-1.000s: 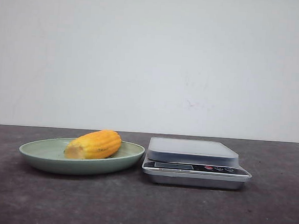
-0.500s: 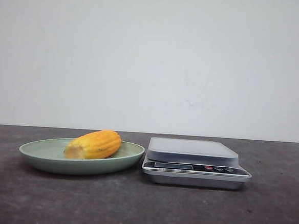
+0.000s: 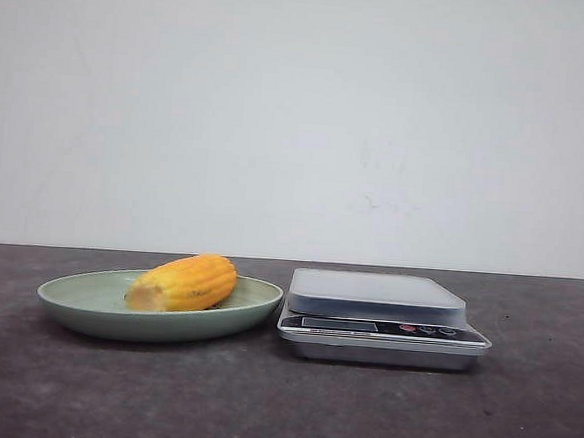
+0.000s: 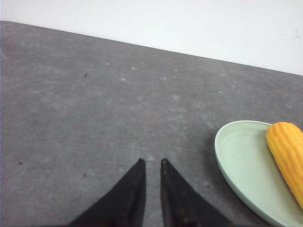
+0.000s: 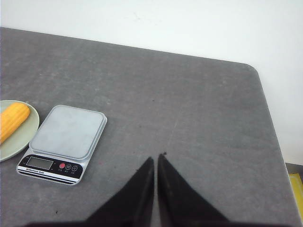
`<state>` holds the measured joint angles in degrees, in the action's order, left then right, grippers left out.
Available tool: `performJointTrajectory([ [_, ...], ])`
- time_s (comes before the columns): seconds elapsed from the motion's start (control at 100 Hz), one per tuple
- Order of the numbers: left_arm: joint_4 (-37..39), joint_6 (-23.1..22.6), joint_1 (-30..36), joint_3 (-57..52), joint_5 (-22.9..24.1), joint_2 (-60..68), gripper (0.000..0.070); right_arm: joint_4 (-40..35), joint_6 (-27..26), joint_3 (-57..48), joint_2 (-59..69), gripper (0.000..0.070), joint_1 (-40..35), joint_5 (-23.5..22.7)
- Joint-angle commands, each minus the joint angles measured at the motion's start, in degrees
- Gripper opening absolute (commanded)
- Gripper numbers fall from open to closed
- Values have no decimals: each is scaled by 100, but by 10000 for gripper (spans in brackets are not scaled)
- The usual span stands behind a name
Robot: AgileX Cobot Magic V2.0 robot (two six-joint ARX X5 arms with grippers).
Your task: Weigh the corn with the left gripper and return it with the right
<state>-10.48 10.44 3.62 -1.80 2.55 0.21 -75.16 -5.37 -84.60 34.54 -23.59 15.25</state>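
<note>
Your front camera sits low, almost level with the desk (image 3: 279, 409), facing forward at the white wall; it sees the plate (image 3: 85, 305) with the corn (image 3: 182, 282) and the scale (image 3: 380, 315) side-on and close. Your left wrist camera looks down over the left hand (image 4: 151, 163) at bare desk, catching the plate's rim and the corn only at its edge. Your right wrist camera sits higher above the right hand (image 5: 156, 158), taking in the whole scale, the far desk corner and a sliver of plate and corn. All three views share plate and corn; front and right wrist share the scale.
</note>
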Motion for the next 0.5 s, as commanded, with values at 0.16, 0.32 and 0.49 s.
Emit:
performJointTrajectory([
  [0.16, -24, -61, -2, 101, -26, -2, 16, 59, -63, -92, 42, 3, -22, 17],
  [0.32, -24, -61, -2, 101, -26, -2, 16, 275, 59, -90, -9, 3, 155, 15],
  [0.49, -24, -61, -2, 101, -26, -2, 16, 1060, 162, 422, -330, 3, 745, -81],
])
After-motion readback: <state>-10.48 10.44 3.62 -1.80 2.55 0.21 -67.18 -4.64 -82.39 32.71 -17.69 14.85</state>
